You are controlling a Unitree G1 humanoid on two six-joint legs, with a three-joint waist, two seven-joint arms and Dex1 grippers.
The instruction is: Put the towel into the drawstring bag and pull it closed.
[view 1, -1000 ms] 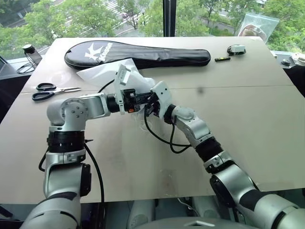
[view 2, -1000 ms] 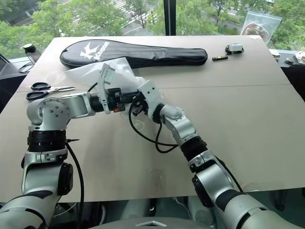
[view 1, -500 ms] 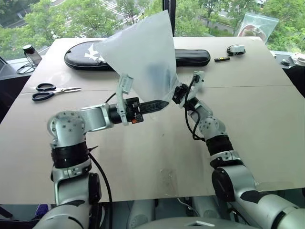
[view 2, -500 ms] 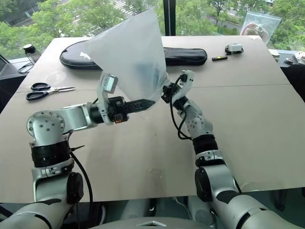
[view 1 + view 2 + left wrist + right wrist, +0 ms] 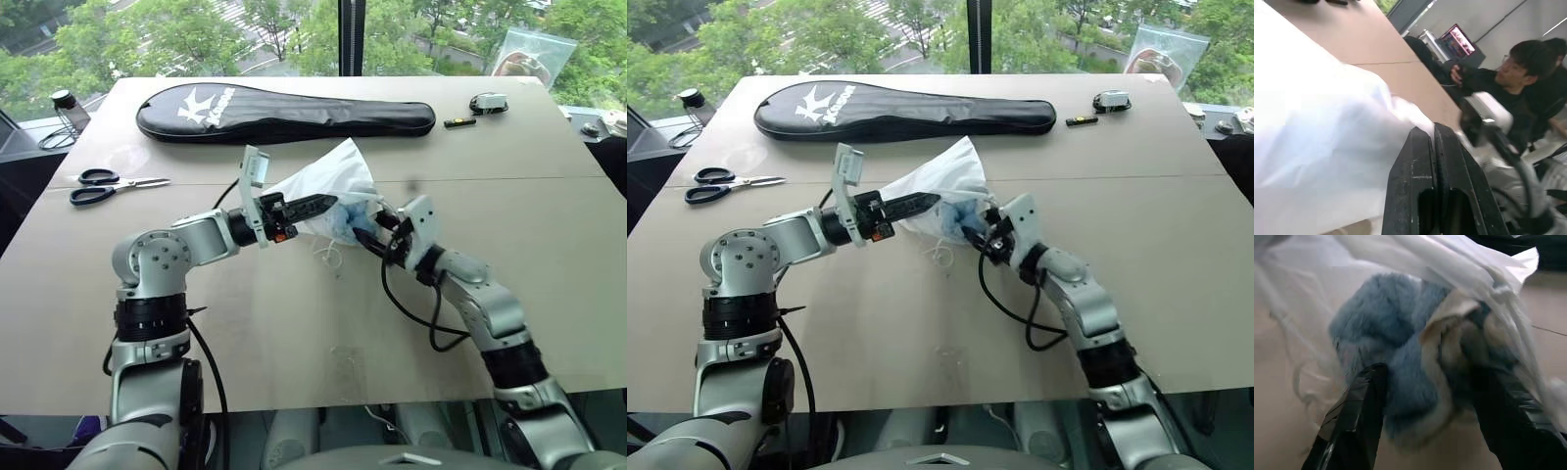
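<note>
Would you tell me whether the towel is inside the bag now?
Inside, near the mouth: the blue towel shows through the bag's thin white fabric, and the mouth is not drawn shut.

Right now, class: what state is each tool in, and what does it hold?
Left tool: shut on the drawstring bag.
Right tool: open, fingers either side of the towel; no grip.

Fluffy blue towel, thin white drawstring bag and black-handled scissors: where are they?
Fluffy light-blue towel (image 5: 1396, 328): right wrist view, its furry middle.
Thin white fabric drawstring bag (image 5: 328, 176): left eye view, its upper cloth.
Black-handled scissors (image 5: 96, 186): left eye view, the handles.
</note>
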